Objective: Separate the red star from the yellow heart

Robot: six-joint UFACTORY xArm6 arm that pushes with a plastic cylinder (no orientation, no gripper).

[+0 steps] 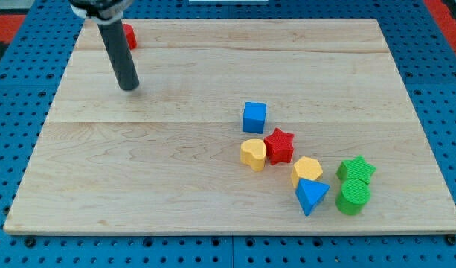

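Note:
The red star lies right of the board's middle, touching the yellow heart on its left. A blue cube sits just above them. My tip is at the upper left of the board, far from the star and heart, touching no block.
A red block sits partly hidden behind the rod at the top left. A yellow block, a blue triangle, a green star and a green round block cluster at the lower right. The wooden board lies on a blue pegboard.

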